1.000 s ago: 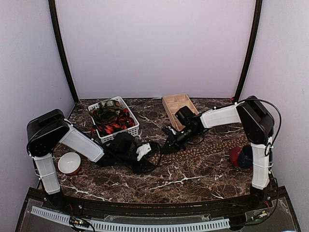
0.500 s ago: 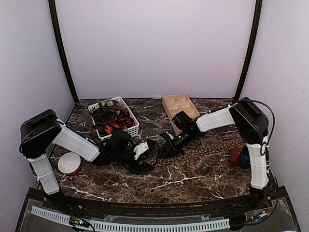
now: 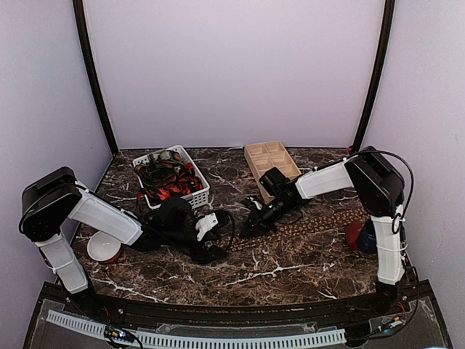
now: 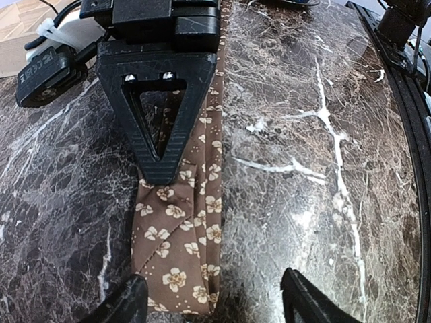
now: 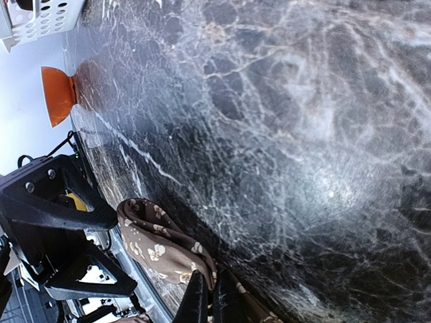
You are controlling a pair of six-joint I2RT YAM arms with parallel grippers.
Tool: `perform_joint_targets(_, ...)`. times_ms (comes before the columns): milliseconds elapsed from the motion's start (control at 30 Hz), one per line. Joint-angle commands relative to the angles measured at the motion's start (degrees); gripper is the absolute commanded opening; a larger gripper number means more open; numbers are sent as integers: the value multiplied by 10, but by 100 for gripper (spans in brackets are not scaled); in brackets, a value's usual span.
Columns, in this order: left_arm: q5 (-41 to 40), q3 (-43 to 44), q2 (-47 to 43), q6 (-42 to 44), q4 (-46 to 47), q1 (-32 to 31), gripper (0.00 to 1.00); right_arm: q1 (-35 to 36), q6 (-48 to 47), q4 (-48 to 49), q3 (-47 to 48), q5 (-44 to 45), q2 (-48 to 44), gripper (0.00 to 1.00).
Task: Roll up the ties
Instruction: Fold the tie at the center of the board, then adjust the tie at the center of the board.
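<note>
A brown tie (image 3: 309,223) with tan flowers lies stretched across the marble table, running right from the middle. Its near end (image 4: 176,225) is folded over itself. My right gripper (image 3: 247,225) is shut on that folded end (image 5: 161,247), with its fingertips (image 5: 200,303) pinching the fabric down at the table. My left gripper (image 4: 212,306) stands open, its fingers (image 4: 124,303) to either side of the tie's tip, and holds nothing. In the top view the left gripper (image 3: 216,243) sits just left of the right one. More ties (image 3: 168,182), red-and-black and dark, fill a white basket.
The white basket (image 3: 200,195) stands at the back left and a wooden compartment tray (image 3: 270,161) at the back middle. A white bowl (image 3: 104,246) sits near the left arm. A red and blue bowl (image 3: 363,236) sits by the right arm's base.
My left gripper has opened and drawn back a little to the left. The right gripper stays shut on the tie and has moved slightly down toward the table.
</note>
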Motion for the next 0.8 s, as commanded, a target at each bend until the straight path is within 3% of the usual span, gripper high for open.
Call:
perform_joint_targets(0,-4,22,12,-10,-8,2,72,0,-8,9,-23,14,-9,0)
perform_joint_targets(300,8,82,79,18,-35,-2,79,11,3,11,-22,-6,-42,0)
perform_joint_targets(400,6,97,98,49,-55,-7,72,11,3,8,-25,-9,-48,0)
perform_joint_targets(500,-9,89,96,71,-65,-7,49,11,2,2,-26,-11,-54,0)
perform_joint_targets(567,-18,75,86,84,-75,-6,39,12,2,-1,-28,-7,-56,0)
perform_joint_targets(700,-18,43,67,90,-71,0,35,12,-11,-14,-14,8,-30,0)
perform_joint_targets(767,-19,33,57,84,-64,0,43,15,-14,-14,-7,11,-13,0)
